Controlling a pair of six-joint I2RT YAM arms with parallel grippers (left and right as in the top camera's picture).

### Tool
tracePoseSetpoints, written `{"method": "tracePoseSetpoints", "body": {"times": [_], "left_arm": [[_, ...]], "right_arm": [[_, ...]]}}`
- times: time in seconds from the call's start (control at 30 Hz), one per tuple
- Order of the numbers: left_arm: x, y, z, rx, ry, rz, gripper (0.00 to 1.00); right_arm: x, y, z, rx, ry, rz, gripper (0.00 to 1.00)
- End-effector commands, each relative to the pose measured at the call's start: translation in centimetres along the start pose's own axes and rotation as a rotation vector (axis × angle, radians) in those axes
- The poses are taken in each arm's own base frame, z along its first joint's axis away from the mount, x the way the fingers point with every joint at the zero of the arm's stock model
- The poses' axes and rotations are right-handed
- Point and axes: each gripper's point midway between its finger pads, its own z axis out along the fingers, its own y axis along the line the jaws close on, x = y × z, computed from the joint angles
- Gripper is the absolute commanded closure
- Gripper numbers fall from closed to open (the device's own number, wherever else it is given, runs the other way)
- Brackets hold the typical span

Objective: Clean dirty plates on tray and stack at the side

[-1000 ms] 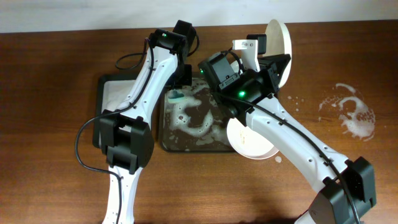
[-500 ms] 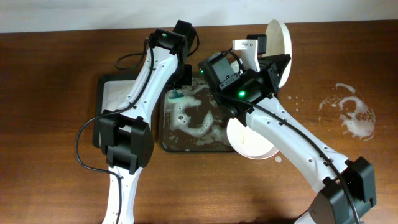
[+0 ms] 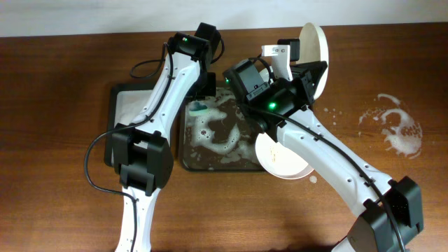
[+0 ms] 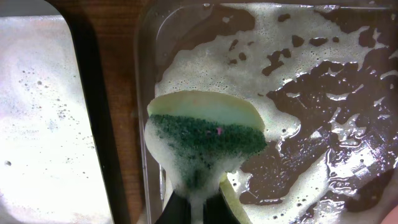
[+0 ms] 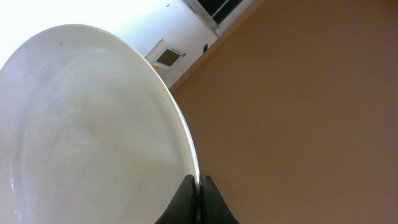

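My right fingers (image 5: 198,200) pinch a cream plate (image 5: 93,124) by its rim, upright above the bare table. My left fingers (image 4: 199,214) pinch the green sponge (image 4: 205,140) over the tray. One pale plate (image 3: 280,159) already lies beside the tray, and I judge the held one is not yet stacked.

My left arm (image 3: 164,91) and right arm (image 3: 329,157) are white tubes joined by chunky black blocks. A thin black cable (image 3: 86,166) loops off the left one. A green light (image 3: 270,106) glows near each wrist. My left pincer (image 4: 194,208) and right pincer (image 5: 199,198) have dark fingers.
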Motion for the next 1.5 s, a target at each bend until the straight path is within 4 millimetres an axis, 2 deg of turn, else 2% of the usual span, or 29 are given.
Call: {"method": "tracePoseSetpoints", "body": {"times": [0.0, 0.1, 0.27, 0.37, 0.53, 0.6, 0.63, 0.73, 0.83, 0.87, 1.0, 1.13, 1.2, 1.3, 1.37, 1.47], "left_arm": [[-0.3, 0.1, -0.5, 0.013, -0.010, -0.011, 1.00], [-0.3, 0.1, -0.5, 0.013, -0.011, -0.011, 0.99], [-0.3, 0.1, -0.5, 0.013, -0.009, -0.011, 0.99], [-0.2, 0.2, -0.5, 0.011, -0.006, -0.010, 0.99], [-0.2, 0.4, -0.5, 0.001, -0.007, -0.010, 1.00], [-0.1, 0.4, -0.5, -0.001, -0.004, -0.009, 0.99], [-0.1, 0.4, -0.5, -0.002, -0.001, -0.009, 0.99], [0.0, 0.5, -0.5, -0.004, 0.000, 0.007, 0.99], [0.0, 0.4, -0.5, -0.003, 0.001, 0.006, 0.99], [0.0, 0.5, -0.5, -0.003, 0.002, 0.006, 0.99], [0.0, 0.5, -0.5, -0.008, 0.001, 0.007, 0.99], [-0.1, 0.7, -0.5, -0.017, -0.005, 0.006, 0.99], [-0.2, 0.7, -0.5, -0.016, -0.006, 0.006, 0.99], [-0.2, 0.7, -0.5, -0.016, -0.006, 0.006, 0.99], [-0.1, 0.7, -0.5, -0.016, -0.005, 0.006, 1.00], [-0.2, 0.7, -0.5, -0.016, -0.007, 0.006, 0.99]], "right_arm": [[-0.5, -1.0, -0.3, 0.035, -0.013, 0.029, 0.96], [-0.3, -0.1, -0.2, -0.019, 0.000, 0.028, 0.96], [-0.2, 0.2, 0.1, -0.039, 0.010, 0.069, 0.96], [-0.3, -1.3, 0.6, 0.050, 0.003, 0.090, 0.96], [0.4, 0.6, 1.4, -0.066, 0.047, 0.084, 0.96], [0.4, -1.2, 1.8, 0.036, 0.034, 0.086, 0.96], [0.4, -1.2, 2.0, 0.041, 0.038, 0.109, 0.96], [1.2, 1.0, 2.3, -0.097, 0.080, 0.082, 0.96], [2.7, 4.0, 3.3, -0.287, 0.169, 0.082, 0.96], [3.6, 5.1, 3.9, -0.370, 0.218, 0.088, 0.96], [6.8, 7.3, 6.3, -0.614, 0.406, 0.160, 0.96], [9.5, 8.1, 8.9, -0.832, 0.586, 0.304, 0.96], [10.9, 7.4, 11.0, -0.951, 0.682, 0.438, 0.96], [12.4, 5.6, 13.8, -0.996, 0.741, 0.576, 0.96], [13.8, 4.0, 15.8, -0.981, 0.772, 0.649, 0.96], [16.8, 1.8, 18.6, -0.869, 0.856, 0.784, 0.96]]}}
